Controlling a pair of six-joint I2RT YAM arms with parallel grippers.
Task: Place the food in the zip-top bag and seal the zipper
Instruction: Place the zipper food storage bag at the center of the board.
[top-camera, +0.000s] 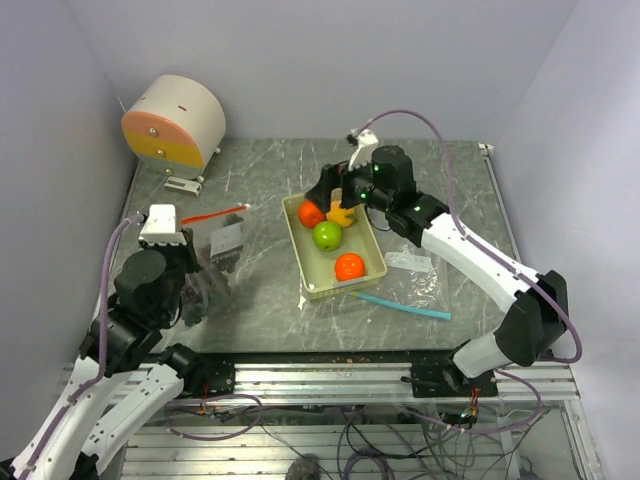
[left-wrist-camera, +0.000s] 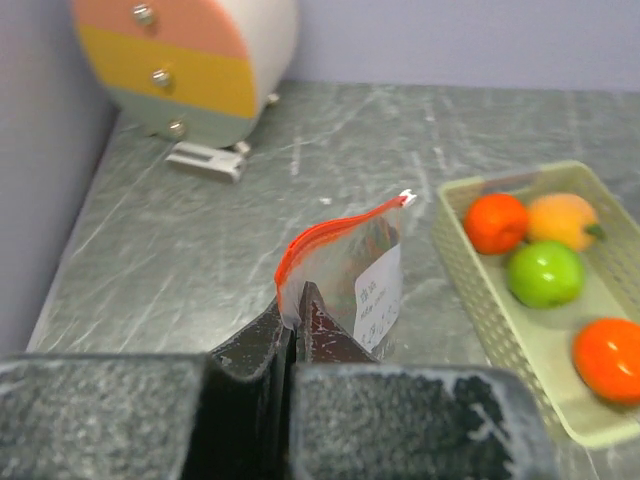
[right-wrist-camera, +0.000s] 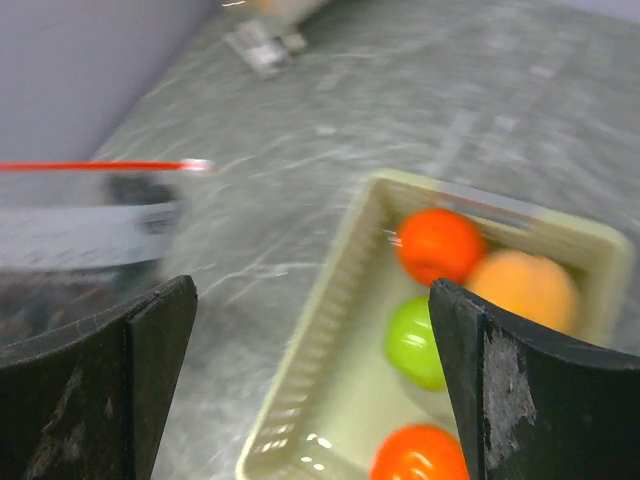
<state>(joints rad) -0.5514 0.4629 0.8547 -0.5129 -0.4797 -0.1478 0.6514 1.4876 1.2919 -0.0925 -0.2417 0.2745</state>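
My left gripper (left-wrist-camera: 298, 310) is pinched tight on the zip-top bag (left-wrist-camera: 345, 262), at 9 o'clock from the basket (left-wrist-camera: 470, 275); the print on its white label (left-wrist-camera: 378, 296) is too small to read. Right gripper (right-wrist-camera: 310, 340), fingers spread wide, hangs over the food (right-wrist-camera: 437, 245) in the basket, that view blurred.

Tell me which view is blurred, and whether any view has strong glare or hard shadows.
Right wrist view: the whole picture is smeared, basket and fruits with soft edges. Left wrist view: zip-top bag sharp, left gripper's fingers out of focus. Top external view: sharp, even light, only soft shadows on the table. No strong glare anywhere.
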